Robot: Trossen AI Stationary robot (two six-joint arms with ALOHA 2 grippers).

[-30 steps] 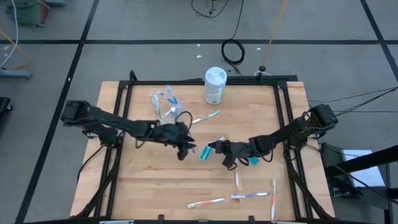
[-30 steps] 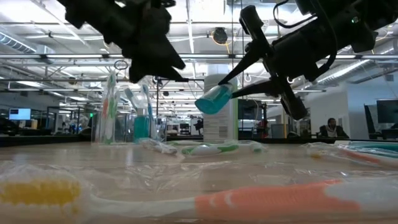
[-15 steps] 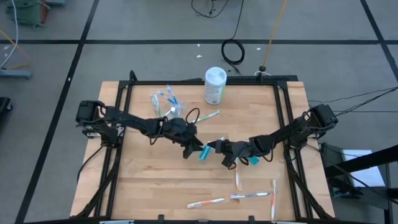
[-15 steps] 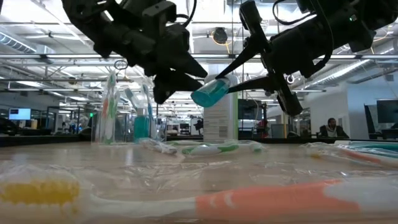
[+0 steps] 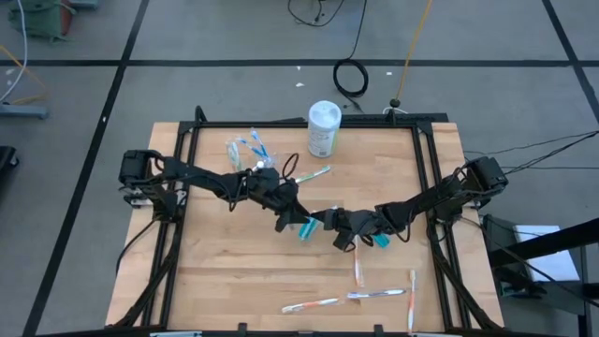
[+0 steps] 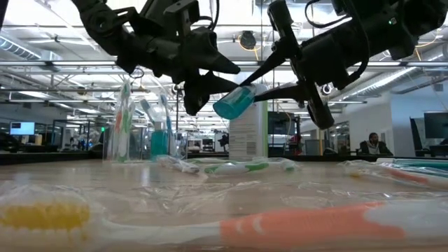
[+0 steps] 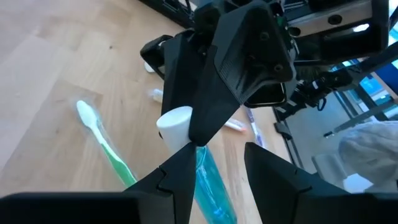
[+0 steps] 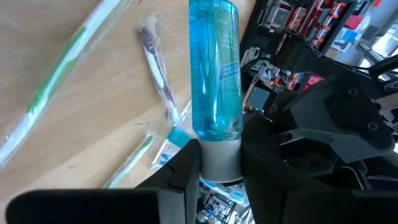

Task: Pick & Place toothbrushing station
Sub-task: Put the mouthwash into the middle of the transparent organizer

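Note:
A teal-blue tube (image 5: 306, 228) hangs in mid-air over the table's middle, with my right gripper (image 5: 323, 222) shut on its pale cap end. My left gripper (image 5: 292, 220) is open. Its two fingers stand on either side of the tube's teal body (image 7: 210, 186), coming from the table's left. The clear cup (image 5: 245, 157) stands at the far left with several toothbrushes upright in it. A green toothbrush (image 5: 310, 174) lies beside the cup. Several wrapped toothbrushes (image 5: 378, 294) lie near the front right. My right gripper pinches the tube's pale cap end (image 8: 221, 163) between its two fingers, coming almost level from the table's right. The teal body (image 8: 214, 68) runs on past the fingertips in line with them. The tube is lifted clear and tilted slightly, its free end (image 6: 222, 108) lower. My left gripper: I cannot tell whether a finger (image 7: 180, 177) touches the tube's body.
A tall white canister (image 5: 324, 128) stands at the far edge's middle. Another teal piece (image 5: 382, 241) lies on the table under my right arm. The black frame rails (image 5: 183, 187) run along both table sides. Bare wood lies at the front left.
My left gripper has moved toward the table's right and a little down, tipping more toward level, until its open fingers straddle the tube. My right gripper has kept its place with the tube, which has stayed clear of the table.

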